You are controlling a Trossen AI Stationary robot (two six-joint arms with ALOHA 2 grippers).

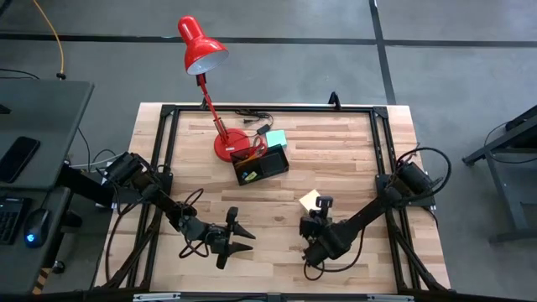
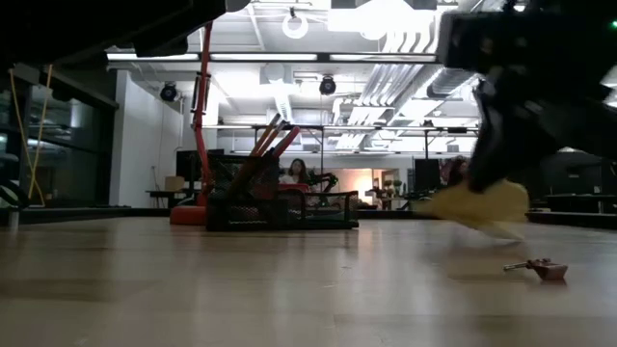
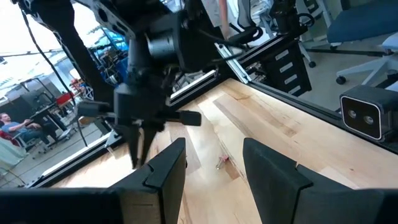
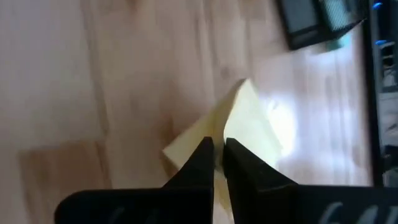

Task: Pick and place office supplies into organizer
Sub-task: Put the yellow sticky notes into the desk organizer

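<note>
My right gripper [image 1: 317, 210] is shut on a yellow sticky-note pad [image 1: 310, 200], right of the table's middle; the low view shows the pad [image 2: 477, 206] under the dark fingers. The black organizer [image 1: 262, 164] stands on the table farther back by the lamp's base, with orange pencils and red-handled scissors [image 2: 265, 145] sticking up out of it. A teal pad [image 1: 275, 138] lies behind it. A tiny piece [image 2: 545, 269] lies on the wood near the right gripper. My left gripper [image 1: 237, 237] is open, hovering left of the right gripper and touching nothing. My right gripper pinches the yellow pad between its two fingers [image 4: 202, 163] at one edge [image 4: 219, 146], coming from above and slanting down. The pad spreads out on both sides of the fingertips and sits tilted. I cannot tell whether its low edge [image 2: 492, 231] touches the table.
The red desk lamp [image 1: 201, 46] stands with its round base [image 1: 228, 144] at the far side, next to the organizer, and a black cable [image 1: 252, 115] lies behind it. A black frame [image 1: 379, 151] runs along the table's edges. Bare wood lies between grippers and organizer.
</note>
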